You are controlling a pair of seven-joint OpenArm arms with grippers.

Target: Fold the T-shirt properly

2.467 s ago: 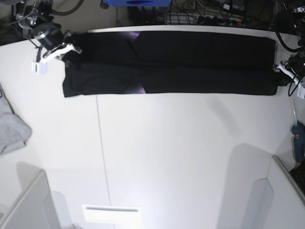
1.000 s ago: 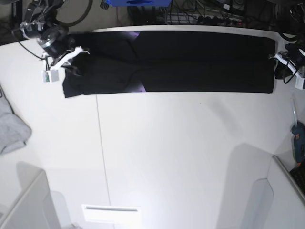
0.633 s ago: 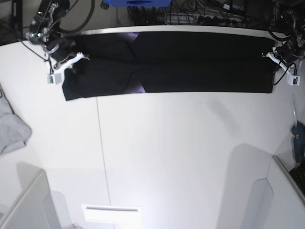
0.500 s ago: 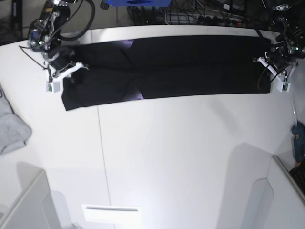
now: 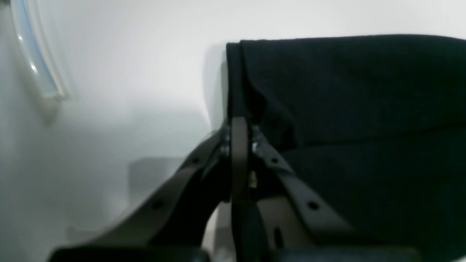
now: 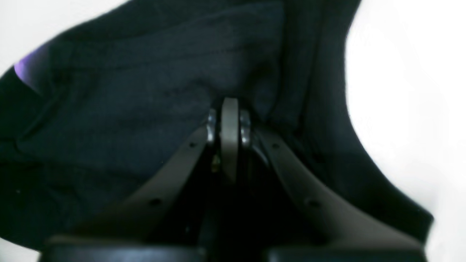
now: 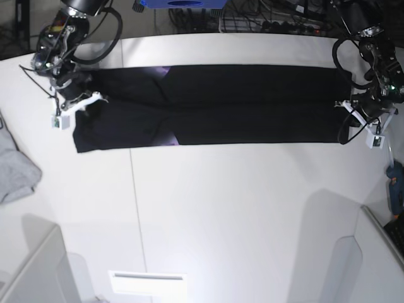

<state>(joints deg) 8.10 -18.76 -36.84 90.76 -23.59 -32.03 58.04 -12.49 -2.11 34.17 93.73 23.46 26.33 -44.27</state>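
The black T-shirt (image 7: pixel 214 104) lies on the white table (image 7: pixel 240 208) as a long folded band running left to right. A purple bit of its neckband (image 7: pixel 169 140) peeks out at the front edge. My left gripper (image 7: pixel 346 105) is shut on the band's right end; in the left wrist view the left gripper (image 5: pixel 238 125) pinches the T-shirt (image 5: pixel 356 94) just behind its corner. My right gripper (image 7: pixel 93 98) is shut on the left end. Up close, the right gripper (image 6: pixel 230 109) bites into bunched layers of the T-shirt (image 6: pixel 127 109), with purple showing at the far left.
A light grey garment (image 7: pixel 16 170) lies at the table's left edge. A blue tool (image 7: pixel 396 186) rests at the right edge. Cables and boxes crowd behind the table's back edge. White bin walls (image 7: pixel 38 271) stand at both near corners. A clear tube (image 5: pixel 32 54) lies beside the left gripper.
Both arms have pulled the T-shirt band away from the table's back edge toward the front, holding its two ends. The band stays stretched out flat.
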